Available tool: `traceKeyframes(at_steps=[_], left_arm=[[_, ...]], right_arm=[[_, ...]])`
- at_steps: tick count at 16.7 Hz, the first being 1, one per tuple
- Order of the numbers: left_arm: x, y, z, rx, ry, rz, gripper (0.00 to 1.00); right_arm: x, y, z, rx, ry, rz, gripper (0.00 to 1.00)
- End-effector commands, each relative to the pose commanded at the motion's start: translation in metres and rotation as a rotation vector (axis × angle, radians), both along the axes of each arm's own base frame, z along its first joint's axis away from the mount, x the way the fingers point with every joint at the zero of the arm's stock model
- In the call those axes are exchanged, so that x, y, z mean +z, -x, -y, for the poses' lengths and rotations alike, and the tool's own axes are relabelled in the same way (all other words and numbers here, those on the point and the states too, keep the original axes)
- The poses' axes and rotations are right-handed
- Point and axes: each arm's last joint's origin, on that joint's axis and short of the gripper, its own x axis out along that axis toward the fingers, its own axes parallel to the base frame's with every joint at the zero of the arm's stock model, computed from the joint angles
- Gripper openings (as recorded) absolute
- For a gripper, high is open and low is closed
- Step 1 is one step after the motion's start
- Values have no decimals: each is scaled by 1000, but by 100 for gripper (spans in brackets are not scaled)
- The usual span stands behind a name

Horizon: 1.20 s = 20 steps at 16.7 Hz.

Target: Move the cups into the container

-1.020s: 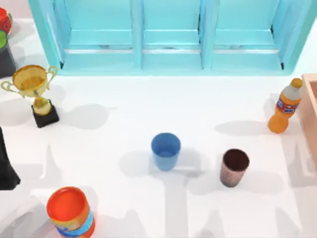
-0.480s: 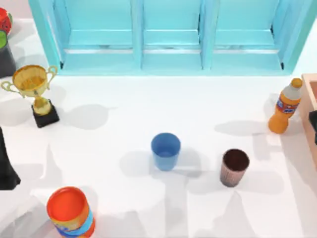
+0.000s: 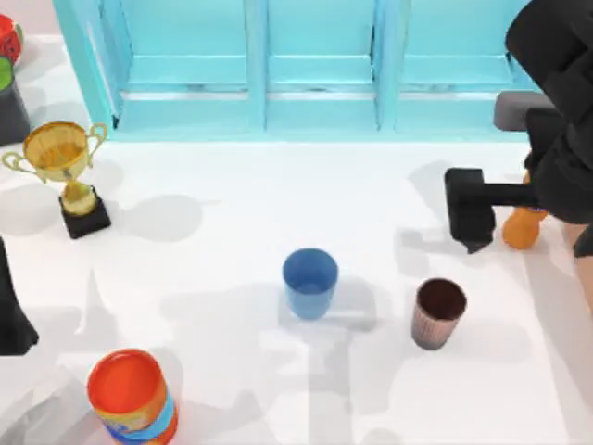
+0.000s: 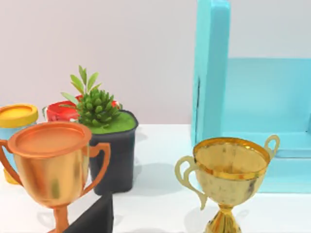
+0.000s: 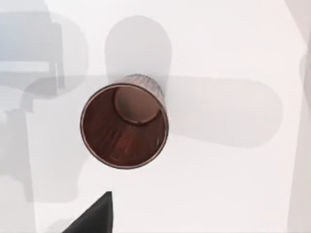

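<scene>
right pincer (image 3: 471, 232): above counter (image 3: 232, 371), can't tell if spread or pressed together
brown cup (image 3: 437, 313): just below-left of pincer, upright, mouth open; also (image 5: 124, 126)
handling: likely light, rigid, ribbed; pinch the rim wall
blue cup (image 3: 309, 282): farther left
container: hidden by right arm
left arm: parked, counter's left edge

Right arm's tool (image 3: 472, 239) over the table's right side; left arm parked at left edge.

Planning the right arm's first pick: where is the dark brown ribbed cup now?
The dark brown ribbed cup stands upright right of table centre in the top view, right of the light blue cup, below the right tool.
</scene>
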Motion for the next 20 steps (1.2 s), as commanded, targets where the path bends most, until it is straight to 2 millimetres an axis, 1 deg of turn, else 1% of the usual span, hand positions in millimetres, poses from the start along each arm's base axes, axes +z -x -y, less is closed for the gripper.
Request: traceKeyframes(at_steps=[3, 5, 10, 12, 14, 18, 20], left_arm=[[0, 0, 0, 0, 0, 0, 100], [0, 0, 0, 0, 0, 0, 100], [0, 0, 0, 0, 0, 0, 100], [0, 0, 0, 0, 0, 0, 100], [0, 0, 0, 0, 0, 0, 100], [0, 0, 0, 0, 0, 0, 100], [0, 0, 0, 0, 0, 0, 100]], right_arm=[[-8, -17, -26, -4, 41, -102, 100], [-11, -22, -36, -5, 56, -135, 100], [-12, -23, -36, -9, 58, -140, 100], [-17, -23, -37, -7, 60, -143, 100], [-33, -24, -37, -5, 63, -148, 100], [-82, -27, -39, -5, 52, -130, 100], [-102, -24, -38, -5, 56, -136, 100]])
